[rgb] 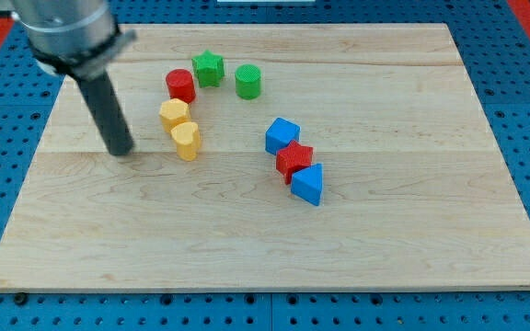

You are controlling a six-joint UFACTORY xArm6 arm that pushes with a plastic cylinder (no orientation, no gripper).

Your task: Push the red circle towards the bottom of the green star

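Observation:
The red circle [180,85] stands on the wooden board, just left of and slightly below the green star [208,68], nearly touching it. My tip [120,152] rests on the board to the left of the blocks, well left of and below the red circle, about level with the yellow heart [186,141]. It touches no block.
A green circle [247,81] sits right of the star. A yellow hexagon [174,114] lies just below the red circle, with the yellow heart under it. A blue cube [282,135], red star [293,160] and blue triangle [308,184] form a diagonal row at centre right.

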